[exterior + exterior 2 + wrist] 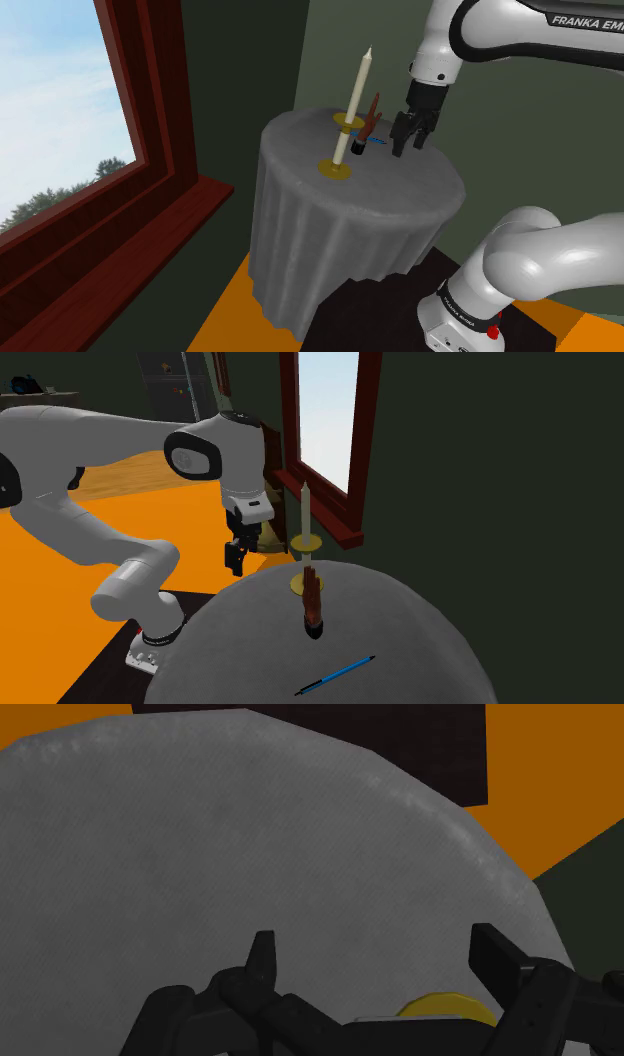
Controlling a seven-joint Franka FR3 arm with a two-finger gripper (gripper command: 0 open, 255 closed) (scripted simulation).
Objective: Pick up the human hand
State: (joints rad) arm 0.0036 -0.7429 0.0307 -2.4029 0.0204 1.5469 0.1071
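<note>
Gripper (376,949) status: open, black fingers set well apart, nothing between them. Poised fingers-down over the grey-draped table (200,854), close to its rim.

Next out: human hand (373,118), just beside the gripper in the shoulder view, not touching. Dark reddish-brown model, standing upright on its wrist end, fingertips up, roughly mid-table. Blue pen (335,675) flat on the cloth near its base, on the side away from the candle.

Handling, as judged: probably rigid and light, though material not plain from these views. Tall on a narrow footing, so liable to topple at any sideways nudge. Best hold judged low across the palm or wrist, on the two broad faces. Thin fingers to be avoided as slender and hard to clamp squarely.

Beyond the hand: tall pale candle (358,100) on a yellow holder (336,169), close enough to leave tight clearance on that side.

Farthest: red-framed window (150,120).
</note>
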